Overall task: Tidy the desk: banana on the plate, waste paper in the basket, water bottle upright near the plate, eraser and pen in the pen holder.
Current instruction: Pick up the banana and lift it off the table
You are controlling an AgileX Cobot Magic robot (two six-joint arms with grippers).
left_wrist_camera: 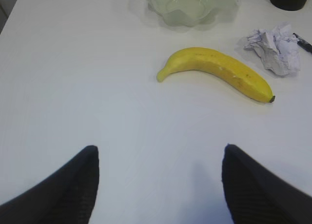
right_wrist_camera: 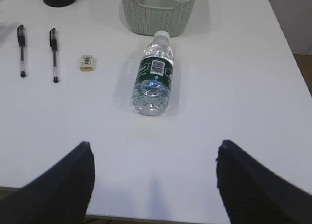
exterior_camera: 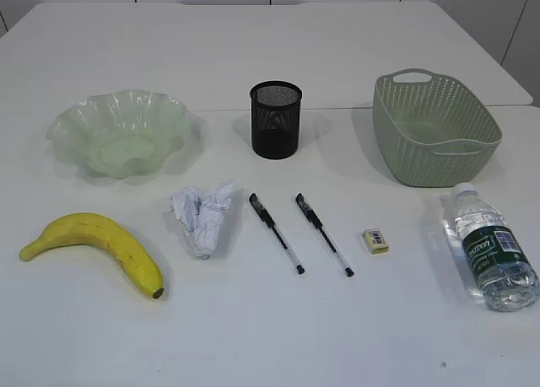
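Now nothing is tidied, and both end effectors hang wide open, holding nothing. On the white table [exterior_camera: 270, 50], the clear plastic water bottle [exterior_camera: 494, 248] lies flat by the green basket and may roll. The curved yellow banana [exterior_camera: 93, 248] may slip. Two thin black pens [exterior_camera: 276, 233] could skid away

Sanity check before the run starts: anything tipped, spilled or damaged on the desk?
Only the water bottle is tipped: it lies on its side at the right, cap toward the basket, with no spill visible. The crumpled waste paper sits loose between the banana and the two pens. Nothing looks damaged.
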